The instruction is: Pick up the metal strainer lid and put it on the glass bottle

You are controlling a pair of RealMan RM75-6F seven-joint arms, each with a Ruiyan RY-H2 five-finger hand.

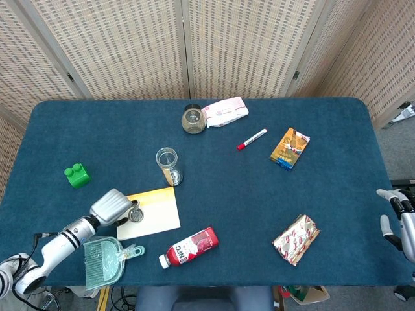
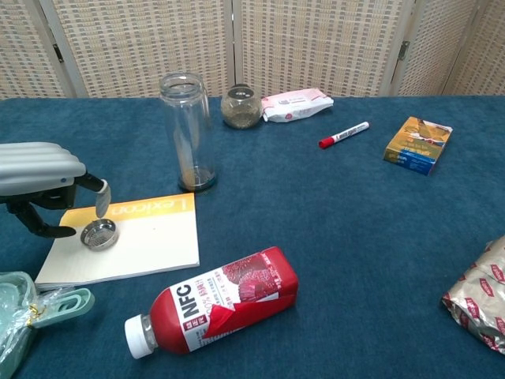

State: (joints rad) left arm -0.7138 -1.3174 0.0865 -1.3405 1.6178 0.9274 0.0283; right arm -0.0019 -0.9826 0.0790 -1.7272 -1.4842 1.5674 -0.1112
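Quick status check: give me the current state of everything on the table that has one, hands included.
metal strainer lid: lying on the notepad, not gripped
glass bottle: upright, uncapped
left hand: fingers apart, beside the lid, holding nothing
right hand: at the table edge, holding nothing
red juice bottle: on its side, capped
marker: capped, lying flat
round jar: upright
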